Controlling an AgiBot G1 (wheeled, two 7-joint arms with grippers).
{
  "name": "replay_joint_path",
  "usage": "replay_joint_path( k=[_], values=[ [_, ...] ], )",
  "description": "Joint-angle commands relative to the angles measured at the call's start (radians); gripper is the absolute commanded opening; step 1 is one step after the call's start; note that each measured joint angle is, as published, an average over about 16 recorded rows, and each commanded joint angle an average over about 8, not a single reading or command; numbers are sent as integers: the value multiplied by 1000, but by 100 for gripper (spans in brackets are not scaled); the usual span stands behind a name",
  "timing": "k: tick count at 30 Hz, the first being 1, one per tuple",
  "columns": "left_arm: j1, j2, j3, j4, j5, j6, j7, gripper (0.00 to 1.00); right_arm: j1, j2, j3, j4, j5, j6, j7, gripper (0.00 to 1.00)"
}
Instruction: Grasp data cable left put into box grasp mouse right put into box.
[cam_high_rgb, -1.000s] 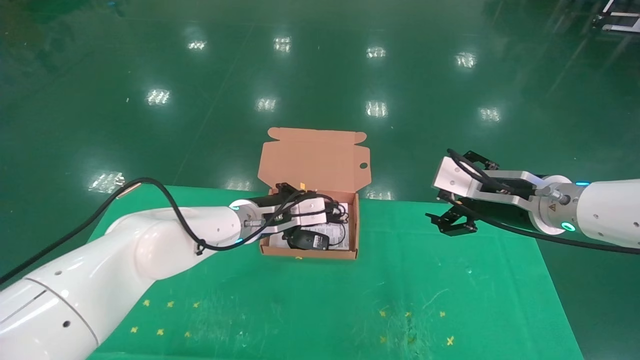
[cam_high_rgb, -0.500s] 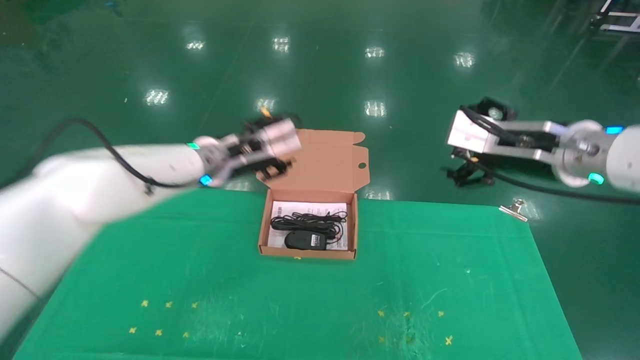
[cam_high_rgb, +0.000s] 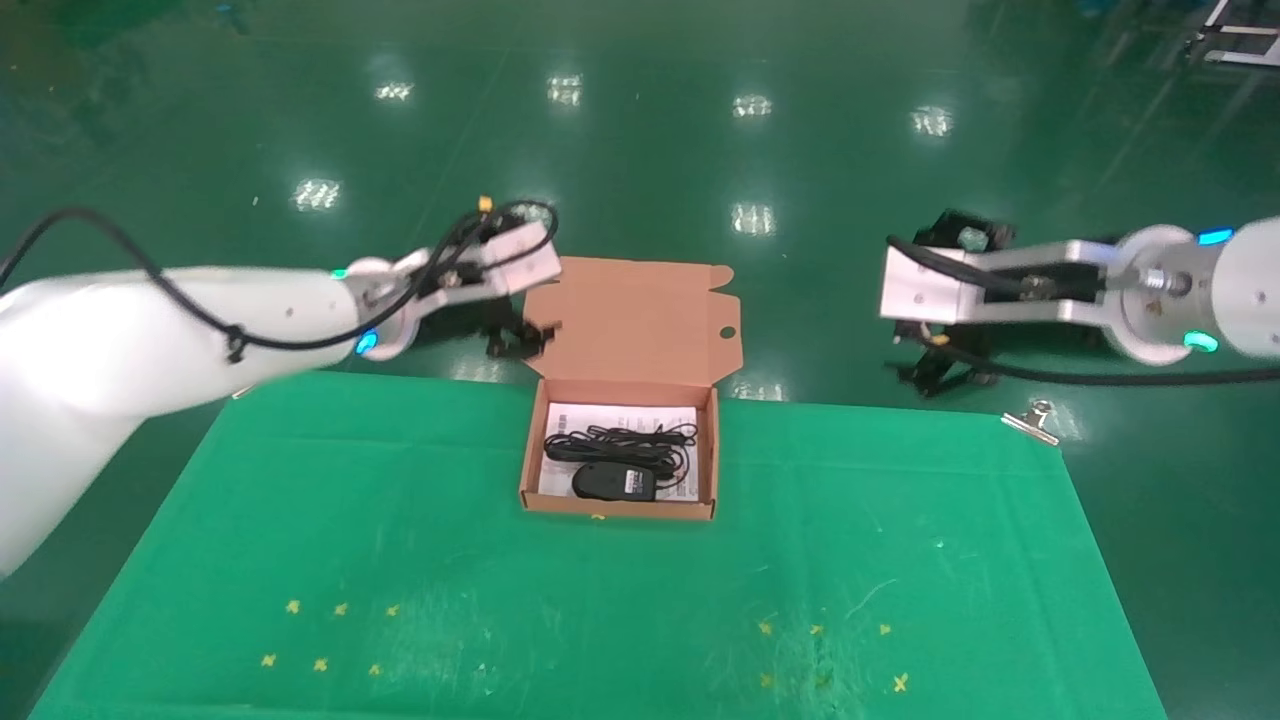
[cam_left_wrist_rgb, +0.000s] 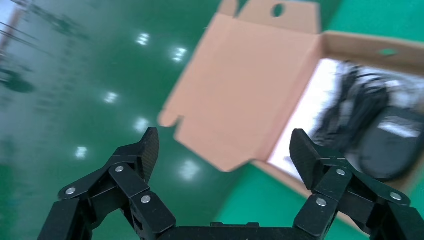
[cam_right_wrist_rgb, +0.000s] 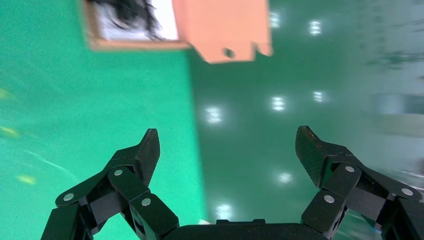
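The box (cam_high_rgb: 618, 508) sits open at the back middle of the green mat, its flap lid (cam_high_rgb: 630, 320) standing up behind it. Inside lie the black mouse (cam_high_rgb: 612, 483) with its white label and, just behind it, the data cable (cam_high_rgb: 618, 442) on a white sheet. My left gripper (cam_high_rgb: 518, 340) hangs open and empty in the air beside the lid's left edge. In the left wrist view the left gripper (cam_left_wrist_rgb: 225, 145) frames the lid (cam_left_wrist_rgb: 250, 85), with the mouse (cam_left_wrist_rgb: 390, 145) off to one side. My right gripper (cam_high_rgb: 938, 372) is open and empty, raised beyond the mat's far right edge; the right wrist view shows the right gripper (cam_right_wrist_rgb: 227, 137) far from the box (cam_right_wrist_rgb: 220, 30).
The green mat (cam_high_rgb: 600, 600) covers the table and carries small yellow marks near the front. A metal binder clip (cam_high_rgb: 1030, 420) grips its back right corner. Glossy green floor (cam_high_rgb: 700, 150) lies beyond the table's far edge.
My left gripper has risen out of the box and pulled back to the lid's left side, leaving the cable lying inside. My right arm has lifted higher.
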Motion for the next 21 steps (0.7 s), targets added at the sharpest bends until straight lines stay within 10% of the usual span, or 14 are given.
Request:
replay_joint_path(
  k=[1, 21],
  values=[
    [19, -21, -24, -18, -41, 32, 8, 100, -32, 4, 42, -2, 37, -25, -15, 100],
    [189, -204, -234, -173, -404, 311, 78, 100, -314, 37, 412, -18, 360, -251, -145, 100]
  ],
)
